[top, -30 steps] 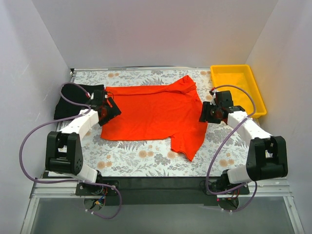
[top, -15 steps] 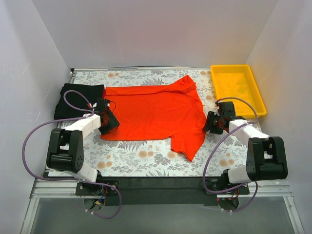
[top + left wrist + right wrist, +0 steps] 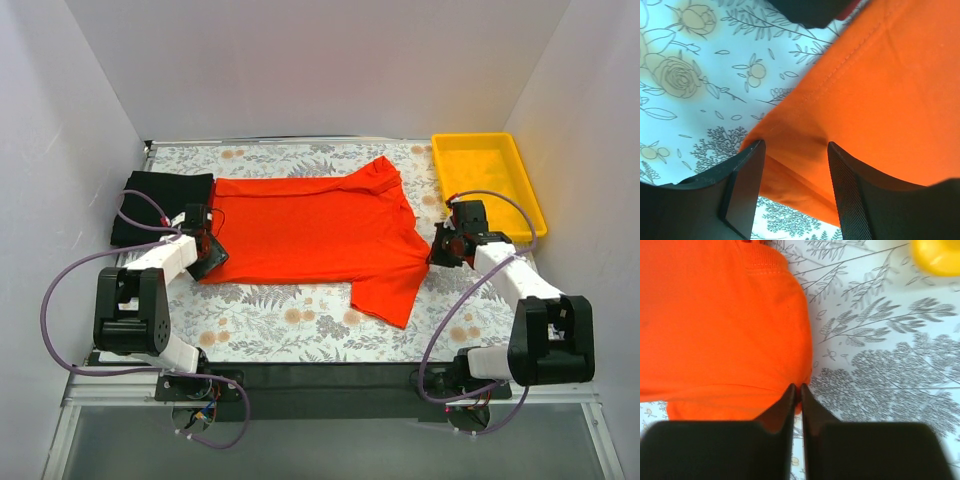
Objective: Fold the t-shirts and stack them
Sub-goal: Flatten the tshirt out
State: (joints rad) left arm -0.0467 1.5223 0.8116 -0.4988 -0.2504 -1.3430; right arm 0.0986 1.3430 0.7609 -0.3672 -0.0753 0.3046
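Table [image 3: 290, 320] with a floral-print cover, boxed in by plain white walls [image 3: 320, 70] on three sides. Yellow tray [image 3: 487, 178] sits at the far right corner.

Left arm [image 3: 160, 258] is folded low and reaches a short way in from the near left corner, with a purple cable looping off it. Left gripper [image 3: 210, 262] is down at the near left corner of the orange-red t-shirt [image 3: 310, 225]. In the wrist view this gripper [image 3: 795, 150] is about half wide: the fingers [image 3: 747, 180] stand apart with the shirt's stitched corner lying between them, not pinched (the cloth bunches a bit there).

Right arm [image 3: 515, 280] stretches from the near right corner toward the middle of the right side. Right gripper [image 3: 437, 254] sits low on the table at the shirt's right edge. In the wrist view the right gripper [image 3: 796, 388] has its jaws pressed together on the very edge of the orange cloth, with floral table just beside.

Black t-shirt [image 3: 160, 195] lies folded by the left edge toward the far side, just beside the orange one (cannot tell if they touch). The orange-red t-shirt is spread flat across the table's middle, sideways: hem toward the left edge, one sleeve [image 3: 385, 295] pointing at the near edge, and the far right part slightly rumpled. The cloth is mostly smooth, with its right edge drawn to a point at the right gripper.
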